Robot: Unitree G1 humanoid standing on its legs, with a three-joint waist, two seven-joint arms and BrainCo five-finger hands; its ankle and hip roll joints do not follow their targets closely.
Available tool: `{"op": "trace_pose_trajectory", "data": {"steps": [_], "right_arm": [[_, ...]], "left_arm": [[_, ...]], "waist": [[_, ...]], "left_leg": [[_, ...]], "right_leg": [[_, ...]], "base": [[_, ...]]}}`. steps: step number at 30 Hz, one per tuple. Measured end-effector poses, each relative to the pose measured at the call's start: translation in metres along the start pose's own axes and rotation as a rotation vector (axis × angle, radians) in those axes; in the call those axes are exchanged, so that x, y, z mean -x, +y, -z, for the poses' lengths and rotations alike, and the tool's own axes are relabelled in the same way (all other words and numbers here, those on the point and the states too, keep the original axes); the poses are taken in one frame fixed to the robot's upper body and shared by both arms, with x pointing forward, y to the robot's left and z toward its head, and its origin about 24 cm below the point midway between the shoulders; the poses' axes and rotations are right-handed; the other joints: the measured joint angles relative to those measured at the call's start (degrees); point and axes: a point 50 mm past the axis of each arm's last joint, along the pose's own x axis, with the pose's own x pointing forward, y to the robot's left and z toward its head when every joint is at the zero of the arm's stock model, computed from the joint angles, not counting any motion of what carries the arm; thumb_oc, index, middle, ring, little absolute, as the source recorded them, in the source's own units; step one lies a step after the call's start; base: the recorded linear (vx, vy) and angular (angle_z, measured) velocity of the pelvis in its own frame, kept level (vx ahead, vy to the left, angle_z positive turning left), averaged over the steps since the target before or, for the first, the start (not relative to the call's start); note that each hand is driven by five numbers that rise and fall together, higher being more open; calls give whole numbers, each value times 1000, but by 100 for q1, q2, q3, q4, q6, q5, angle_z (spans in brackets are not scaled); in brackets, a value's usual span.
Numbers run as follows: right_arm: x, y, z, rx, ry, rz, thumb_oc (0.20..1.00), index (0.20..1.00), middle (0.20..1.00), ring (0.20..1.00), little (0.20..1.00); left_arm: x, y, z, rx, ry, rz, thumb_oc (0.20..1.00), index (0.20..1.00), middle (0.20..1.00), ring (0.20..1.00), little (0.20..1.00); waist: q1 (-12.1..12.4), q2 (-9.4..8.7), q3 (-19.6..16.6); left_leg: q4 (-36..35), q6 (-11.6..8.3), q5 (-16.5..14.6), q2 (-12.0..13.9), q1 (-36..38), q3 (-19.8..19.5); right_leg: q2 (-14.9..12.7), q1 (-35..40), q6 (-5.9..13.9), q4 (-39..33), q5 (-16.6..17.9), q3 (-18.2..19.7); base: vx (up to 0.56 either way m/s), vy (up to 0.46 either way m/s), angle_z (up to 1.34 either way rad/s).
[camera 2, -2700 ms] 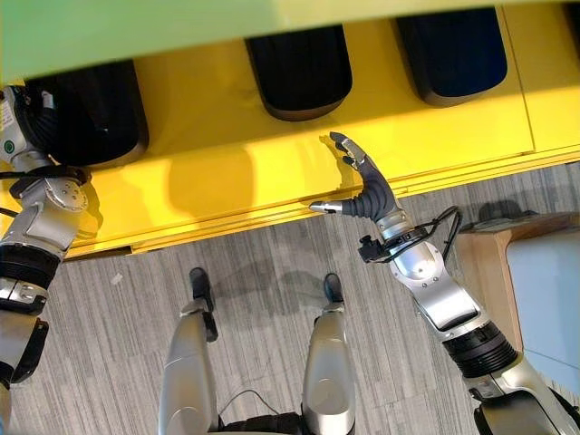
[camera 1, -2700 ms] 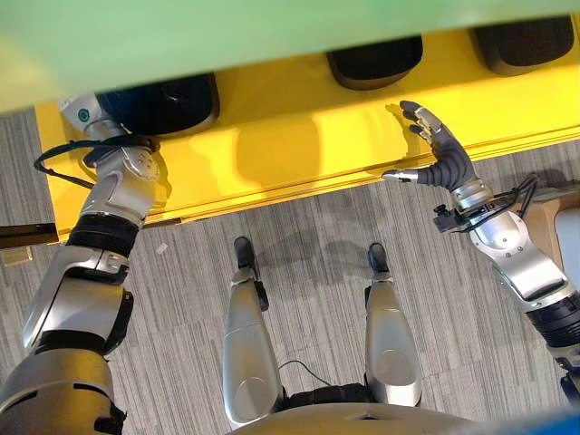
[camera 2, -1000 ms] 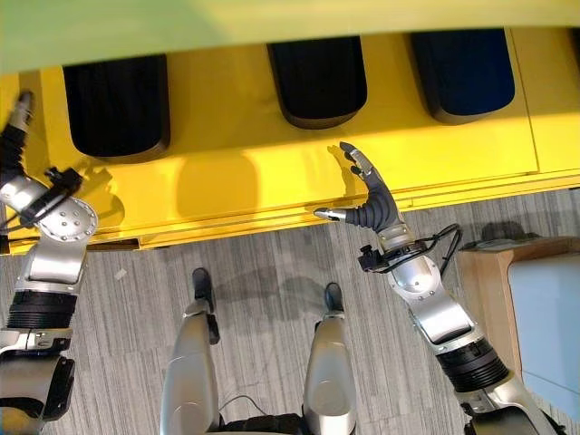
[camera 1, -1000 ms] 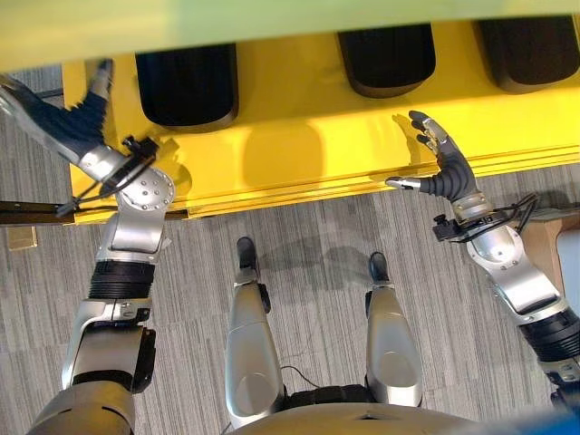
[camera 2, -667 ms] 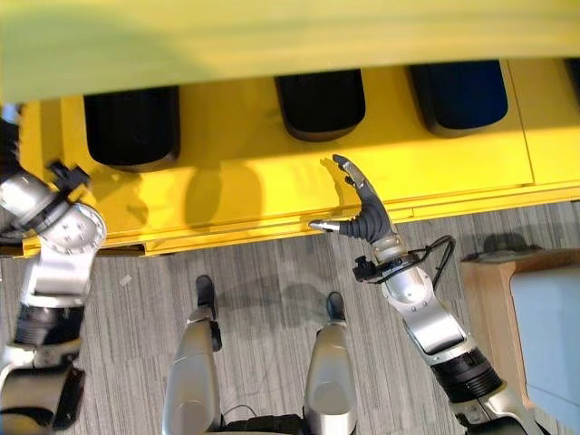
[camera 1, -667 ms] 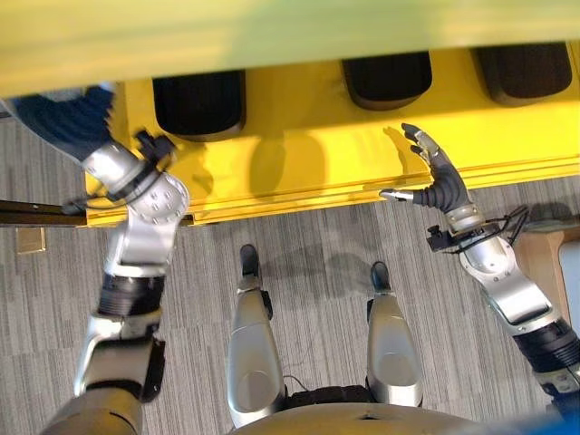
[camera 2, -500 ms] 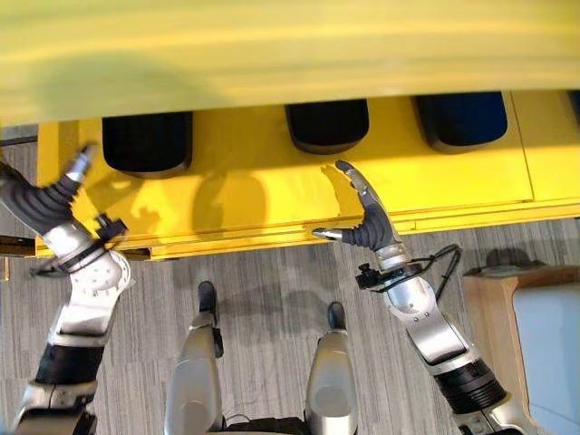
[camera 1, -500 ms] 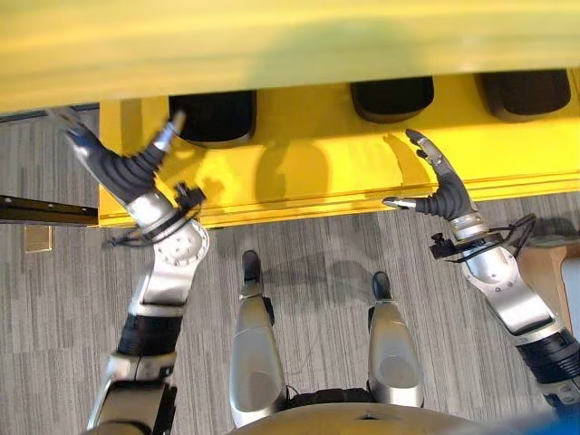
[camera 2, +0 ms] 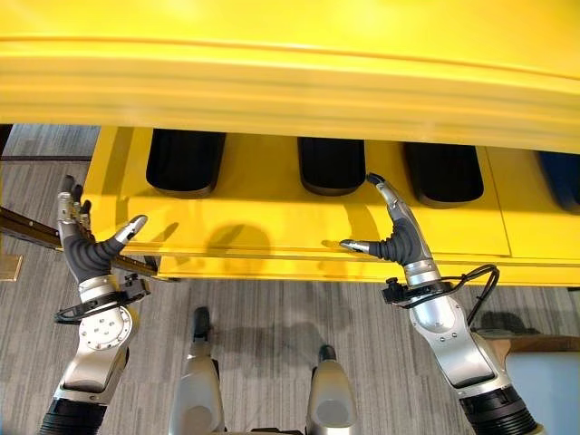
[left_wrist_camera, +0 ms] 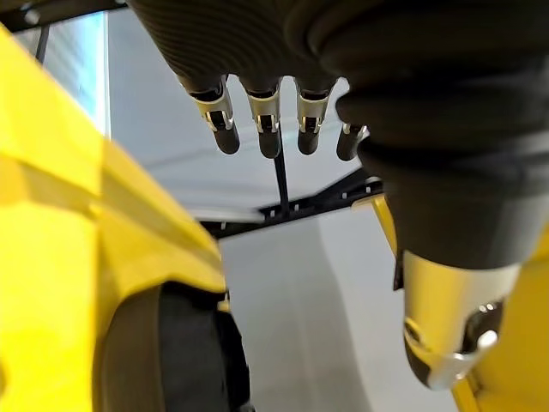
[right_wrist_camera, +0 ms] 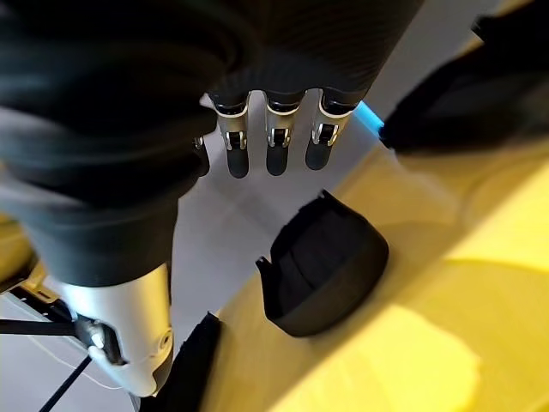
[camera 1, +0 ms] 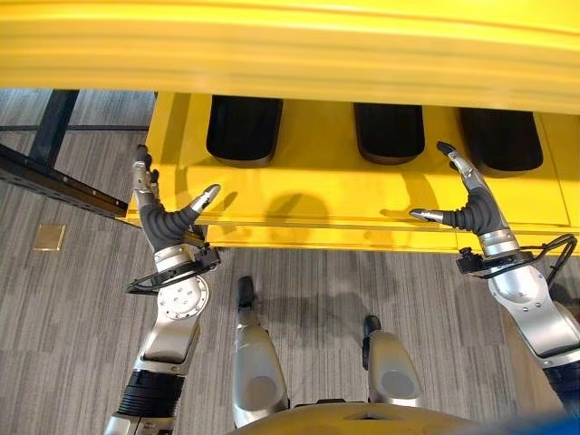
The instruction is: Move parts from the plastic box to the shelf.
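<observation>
From the head, my left hand and right hand hover spread wide and empty over the yellow shelf, where three black parts lie in a row. Left wrist: fingers straight. Right wrist: fingers straight above one part.

From the head we look steeply down on the yellow shelf, whose front edge crosses both eye views; the two eyes sit just apart and share the shelf with its row of black parts. Our left wrist camera looks very closely along the left robot hand, which is beside the shelf's end. Our right wrist camera looks along the right robot hand, over the shelf and one black part.
</observation>
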Motion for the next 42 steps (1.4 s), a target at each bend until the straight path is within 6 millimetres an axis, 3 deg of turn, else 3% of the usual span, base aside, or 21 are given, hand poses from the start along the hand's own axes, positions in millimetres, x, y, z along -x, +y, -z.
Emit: {"op": "trace_pose_trajectory", "data": {"steps": [2, 3, 5, 8, 10, 13, 22, 30, 42], "right_arm": [[3, 0, 1, 6, 7, -8, 1000, 1000, 1000, 1000, 1000], [3, -2, 1, 28, 2, -11, 1000, 1000, 1000, 1000, 1000], [4, -3, 1, 72, -4, -11, 1000, 1000, 1000, 1000, 1000], [6, -2, -1, 110, -18, -10, 1000, 1000, 1000, 1000, 1000], [5, -3, -2, 148, -31, -13, 1000, 1000, 1000, 1000, 1000], [1, -10, -5, 240, -61, -22, 1000, 1000, 1000, 1000, 1000], [-10, -15, -9, 258, -65, 8, 1000, 1000, 1000, 1000, 1000], [-10, -6, -6, 259, -23, -50, 1000, 1000, 1000, 1000, 1000], [-16, 14, 1, 305, 35, -171, 1000, 1000, 1000, 1000, 1000]], "left_arm": [[0, -3, -1, 2, -4, 28, 1000, 1000, 1000, 1000, 1000], [0, -6, -1, 7, -4, 46, 1000, 1000, 1000, 1000, 1000], [6, -9, 2, 15, 23, 66, 1000, 1000, 1000, 1000, 1000], [4, -16, 0, 43, 18, 117, 1000, 1000, 1000, 1000, 1000], [5, -19, 0, 54, 29, 127, 1000, 1000, 1000, 1000, 1000], [9, -25, 4, 80, 80, 152, 1000, 1000, 1000, 1000, 1000], [9, -32, 3, 120, 93, 179, 1000, 1000, 1000, 1000, 1000], [10, -35, 4, 123, 109, 188, 1000, 1000, 1000, 1000, 1000], [10, -36, 4, 125, 113, 163, 1000, 1000, 1000, 1000, 1000]], "waist": [[-17, -46, -26], [-23, -94, -50], [-5, 17, -150], [-82, -14, -346], [-96, 13, -368], [-134, 31, -386], [-144, 92, -425], [-130, 105, -434], [-98, 107, -434]], "left_leg": [[-153, 71, -367, 56, 78, 184], [30, -63, -471, 29, 52, 192], [169, -153, -250, 51, 74, 103], [20, -236, -173, 19, 178, 164], [36, -222, 82, 24, 214, 127], [19, -448, 219, -24, 246, 142], [-20, -486, 99, -50, 388, 153], [26, -662, 207, -50, 464, 156], [31, -637, 158, -49, 471, 155]], "right_leg": [[-1, 4, -42, 19, 10, -39], [-93, 1, -70, 64, 2, -110], [2, 60, -46, 136, -60, -18], [-46, 92, -28, 105, -86, 1], [-34, 146, -23, 124, -96, -2], [-91, 204, 10, 53, -98, 16], [-123, 350, 31, 65, -125, 17], [-126, 440, 44, 8, -114, 44], [-125, 451, 44, 64, -131, 37]], "base": [[-7, 1, 16], [0, 0, 0], [1, 14, -13], [1, 6, -1], [8, 37, 0], [24, 27, 2], [8, 5, 1], [7, 3, -2], [4, -2, 1]]}}
